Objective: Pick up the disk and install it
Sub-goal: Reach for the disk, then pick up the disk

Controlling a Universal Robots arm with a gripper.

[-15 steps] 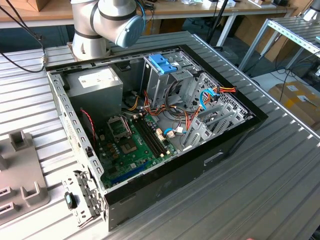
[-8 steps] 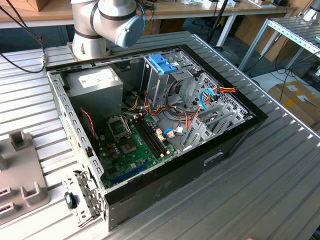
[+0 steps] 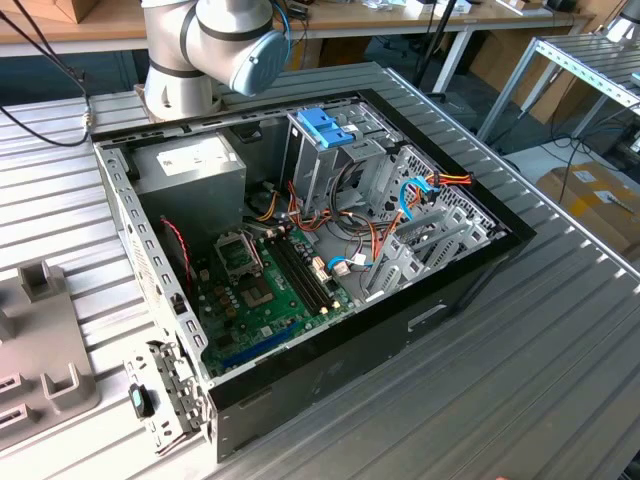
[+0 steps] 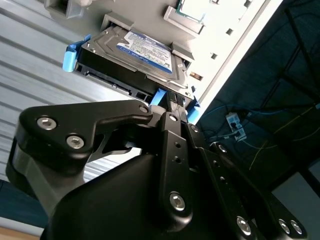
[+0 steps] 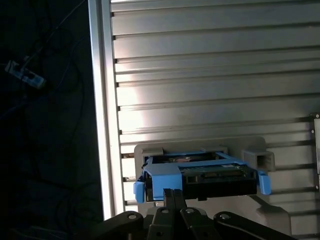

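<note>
The disk [image 4: 142, 55] is dull grey metal with a glossy paper label on top, and its rails [image 4: 70, 56] are smooth light-blue plastic. The tool [image 4: 172, 105] looks pretty matt black, with shiny steel screw heads. The worktop [image 5: 200, 75] is ribbed bare aluminium with a soft brushed sheen. The PC case [image 3: 470, 285] is matt black outside, raw sheet metal inside.

A ribbed metal table [image 3: 560, 350] stands before wooden benches [image 3: 400, 15], cardboard boxes [image 3: 590, 200] on the floor.
</note>
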